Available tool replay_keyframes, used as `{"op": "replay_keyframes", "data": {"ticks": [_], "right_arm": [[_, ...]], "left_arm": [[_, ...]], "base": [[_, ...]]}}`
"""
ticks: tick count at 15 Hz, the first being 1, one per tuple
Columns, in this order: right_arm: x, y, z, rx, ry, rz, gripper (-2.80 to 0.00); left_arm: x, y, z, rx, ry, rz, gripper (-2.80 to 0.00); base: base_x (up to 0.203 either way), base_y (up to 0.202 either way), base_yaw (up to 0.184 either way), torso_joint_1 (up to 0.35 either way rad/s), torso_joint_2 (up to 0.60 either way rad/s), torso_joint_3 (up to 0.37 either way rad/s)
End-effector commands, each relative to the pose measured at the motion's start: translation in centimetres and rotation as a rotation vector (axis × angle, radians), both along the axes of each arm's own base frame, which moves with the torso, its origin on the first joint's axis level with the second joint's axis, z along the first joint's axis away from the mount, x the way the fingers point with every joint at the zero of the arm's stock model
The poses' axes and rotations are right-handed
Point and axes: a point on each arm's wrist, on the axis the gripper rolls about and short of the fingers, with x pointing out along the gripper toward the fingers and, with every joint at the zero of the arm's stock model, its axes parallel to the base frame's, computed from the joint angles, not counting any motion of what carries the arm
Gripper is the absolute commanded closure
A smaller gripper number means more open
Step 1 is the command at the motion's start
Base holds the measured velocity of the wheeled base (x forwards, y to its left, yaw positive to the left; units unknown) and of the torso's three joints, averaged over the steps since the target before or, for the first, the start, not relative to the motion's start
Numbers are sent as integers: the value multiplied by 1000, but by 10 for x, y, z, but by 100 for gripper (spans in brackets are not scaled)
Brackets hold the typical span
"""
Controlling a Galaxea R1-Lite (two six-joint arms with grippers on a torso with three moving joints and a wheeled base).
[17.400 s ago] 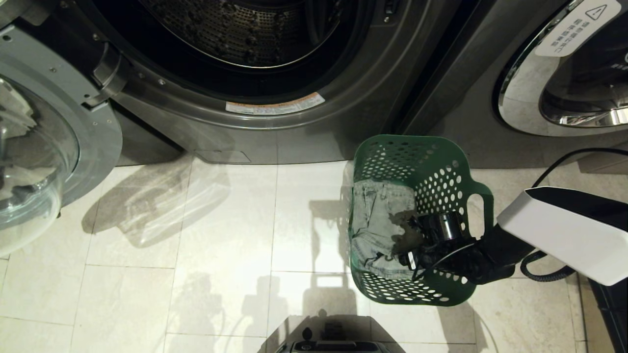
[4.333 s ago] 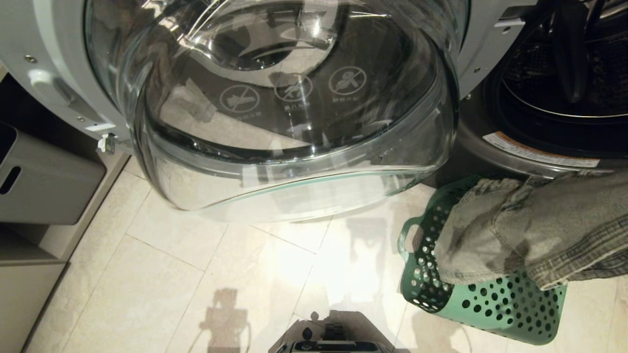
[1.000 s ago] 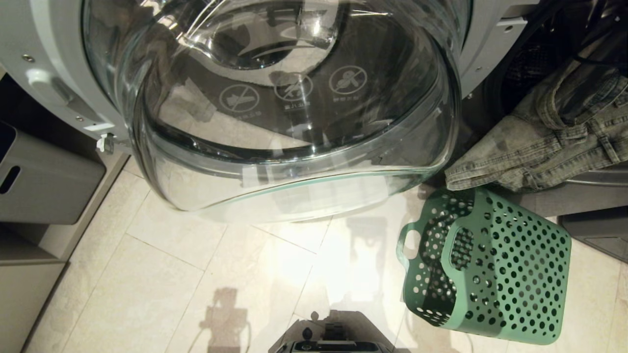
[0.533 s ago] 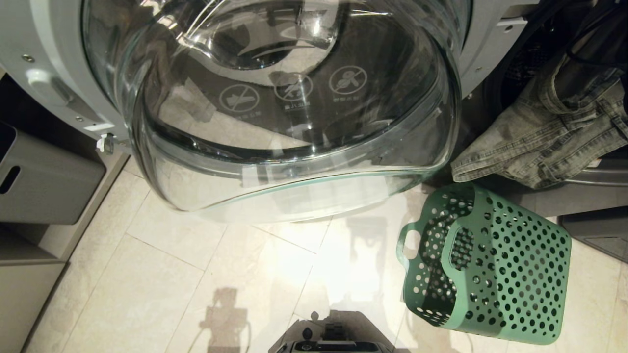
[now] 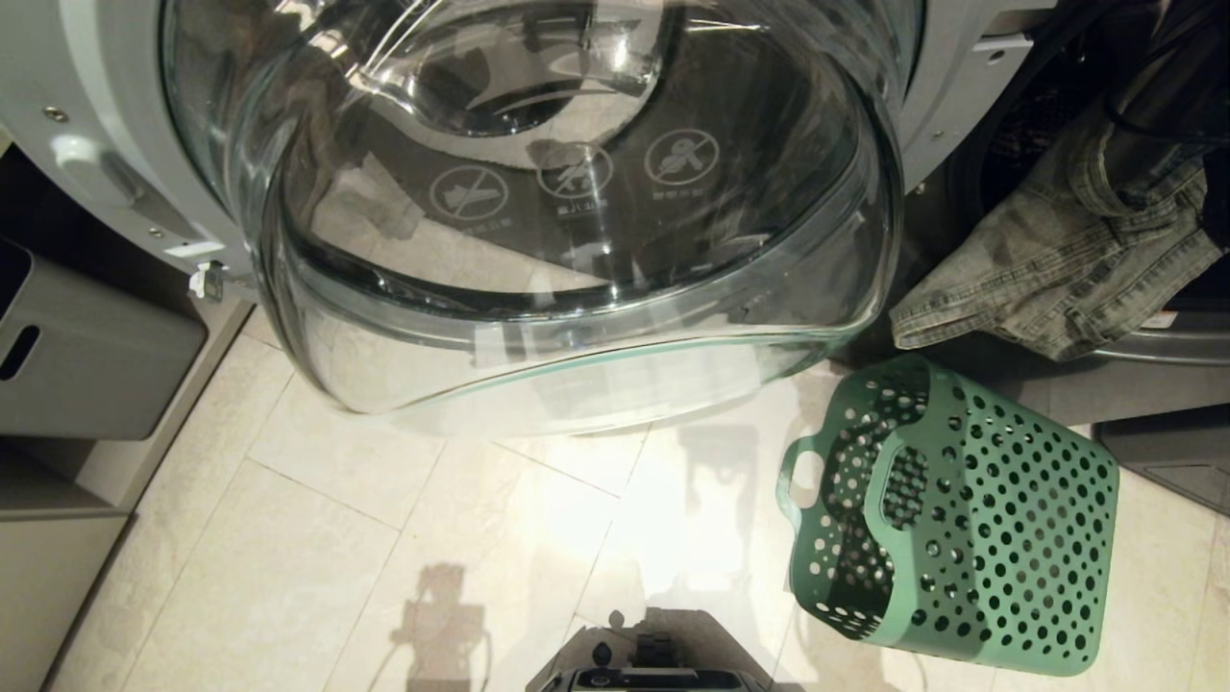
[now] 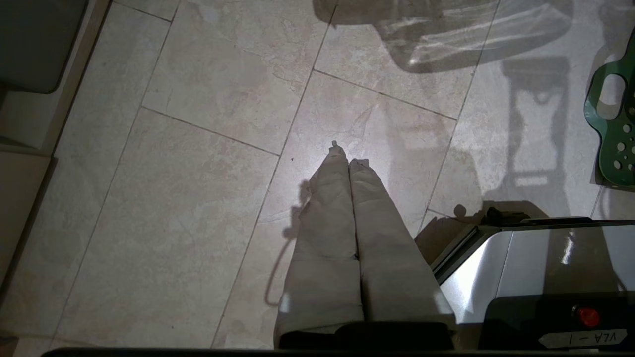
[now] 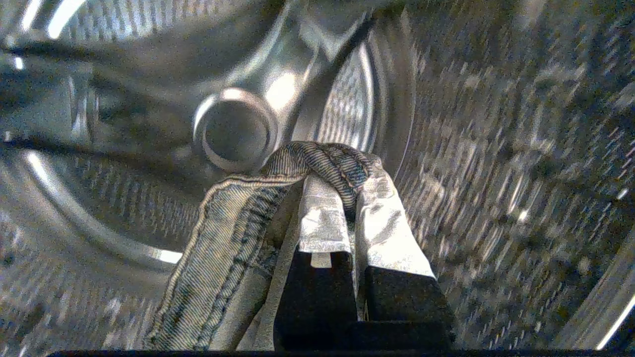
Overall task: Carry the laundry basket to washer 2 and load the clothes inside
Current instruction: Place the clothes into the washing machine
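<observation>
The pale denim clothes [image 5: 1057,259] hang over the lower lip of washer 2 [image 5: 1163,348], whose mouth is at the upper right of the head view; its label does not show. My right arm [image 5: 1168,91] reaches into that mouth. In the right wrist view my right gripper [image 7: 347,183] is shut on a denim seam [image 7: 317,161], inside the perforated steel drum [image 7: 496,148]. The green laundry basket [image 5: 961,529] lies tipped on its side on the floor below, with nothing in it. My left gripper [image 6: 348,154] is shut and holds nothing, parked over the floor tiles.
The washer's round glass door [image 5: 577,221] stands swung open and fills the upper middle of the head view. A grey storage bin [image 5: 86,356] sits at the left. My own base [image 6: 536,267] is close beside the left gripper, with the basket's handle [image 6: 612,124] beyond it.
The denim has risen out of the basket to the washer's mouth with my right arm; part of it now hangs over the lip. The basket has tipped onto its side.
</observation>
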Motion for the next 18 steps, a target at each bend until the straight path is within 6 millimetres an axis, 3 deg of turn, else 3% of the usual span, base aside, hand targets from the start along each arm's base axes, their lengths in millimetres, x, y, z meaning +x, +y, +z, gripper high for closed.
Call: {"op": "replay_keyframes", "data": {"ticks": [1, 10, 18], "right_arm": [[3, 0, -4, -13, -23, -18, 0], [17, -5, -25, -49, -91, -79, 0], [59, -13, -61, 72, 195, 20, 0]], "left_arm": [[0, 0, 0, 1, 1, 0, 0], [0, 0, 0, 1, 1, -1, 0], [0, 0, 0, 1, 1, 0, 0]], "base": [[0, 0, 0, 0, 0, 0], [0, 0, 0, 0, 0, 0], [0, 0, 0, 0, 0, 0]]}}
